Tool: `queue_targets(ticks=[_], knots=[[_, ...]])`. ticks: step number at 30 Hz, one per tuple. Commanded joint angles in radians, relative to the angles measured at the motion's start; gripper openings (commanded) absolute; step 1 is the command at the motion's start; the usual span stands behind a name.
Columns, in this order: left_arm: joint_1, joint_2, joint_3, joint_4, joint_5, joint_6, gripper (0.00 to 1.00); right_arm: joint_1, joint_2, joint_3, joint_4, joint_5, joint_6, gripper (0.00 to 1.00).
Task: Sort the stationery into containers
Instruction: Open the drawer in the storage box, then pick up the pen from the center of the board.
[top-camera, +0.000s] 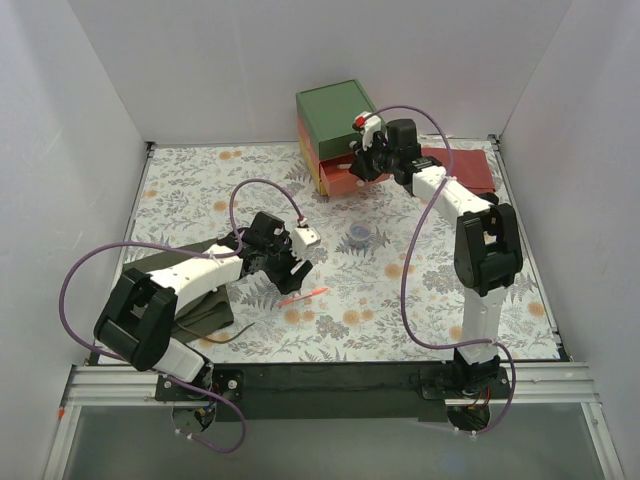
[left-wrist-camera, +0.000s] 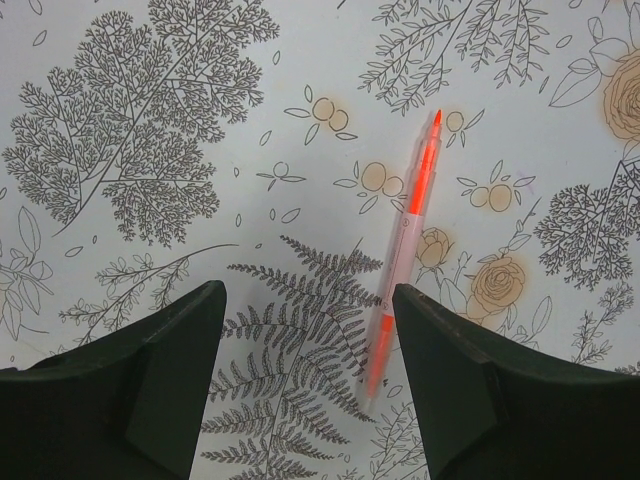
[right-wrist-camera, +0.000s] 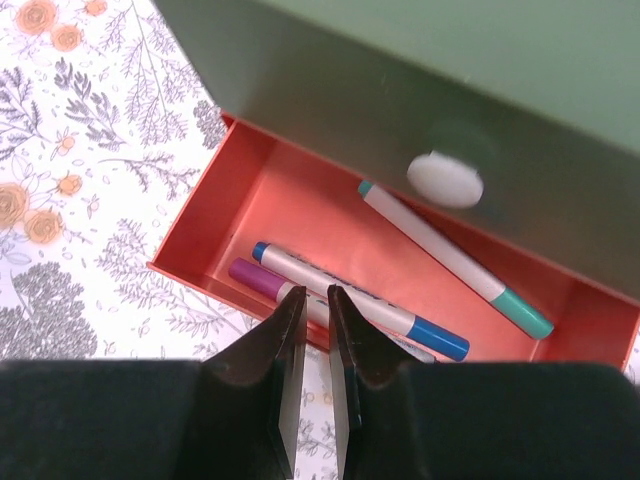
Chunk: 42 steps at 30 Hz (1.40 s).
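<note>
Left wrist view: an orange pen (left-wrist-camera: 405, 250) is being shown lying slantwise on the flowered table cover (left-wrist-camera: 150, 120), centre right of the frame.
Left gripper (left-wrist-camera: 306, 300): its jaws are being held spread wide with nothing between them; the pen's lower end is lying just beside the right-hand finger.
Handling: the pen is being judged light, stiff, smooth and apt to roll, and it is best taken across its pale middle.
Right gripper (right-wrist-camera: 310, 300): its fingers are being held almost pressed together, pinching nothing, over the red drawer's front edge.
Red drawer (right-wrist-camera: 190, 262): it is standing pulled out, and a teal-tipped pen (right-wrist-camera: 450, 255), a blue-tipped pen (right-wrist-camera: 360, 300) and a purple pen (right-wrist-camera: 255, 277) are lying inside.
Green drawer (right-wrist-camera: 330, 110): it is shut, so its contents are being hidden.
Tape roll (top-camera: 360, 237): it is lying at the centre of the top view.
</note>
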<state>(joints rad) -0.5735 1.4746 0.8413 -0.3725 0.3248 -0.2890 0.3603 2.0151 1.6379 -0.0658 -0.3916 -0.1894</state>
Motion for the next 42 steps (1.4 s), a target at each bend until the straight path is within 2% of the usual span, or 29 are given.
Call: queue_targets(ticks=[1, 14, 19, 22, 25, 29, 34, 42], knots=[[-0.003, -0.045, -0.018, 0.033, 0.023, -0.003, 0.68, 0.005, -0.09, -0.064, -0.058, 0.008, -0.025, 0.23], [-0.003, -0.045, -0.024, 0.055, 0.02, -0.001, 0.68, 0.006, -0.17, -0.148, -0.066, 0.014, -0.025, 0.24], [-0.003, -0.082, -0.041, 0.053, 0.033, 0.048, 0.8, 0.005, -0.19, -0.061, -0.037, -0.012, -0.01, 0.43], [-0.003, -0.121, -0.07, 0.046, 0.069, 0.098, 0.8, 0.003, -0.228, -0.033, -0.034, -0.052, -0.028, 0.46], [-0.003, -0.128, -0.082, 0.017, 0.1, 0.128, 0.78, 0.003, -0.298, -0.07, -0.034, -0.072, -0.056, 0.5], [-0.003, -0.079, -0.074, 0.003, 0.112, 0.143, 0.73, 0.002, -0.407, -0.235, -0.032, -0.053, -0.11, 0.52], [-0.005, -0.033, -0.045, -0.009, 0.157, 0.16, 0.57, -0.02, -0.519, -0.346, -0.017, 0.002, -0.073, 0.54], [-0.009, 0.012, -0.041, -0.016, 0.218, 0.172, 0.51, -0.066, -0.592, -0.443, -0.003, 0.03, -0.038, 0.53]])
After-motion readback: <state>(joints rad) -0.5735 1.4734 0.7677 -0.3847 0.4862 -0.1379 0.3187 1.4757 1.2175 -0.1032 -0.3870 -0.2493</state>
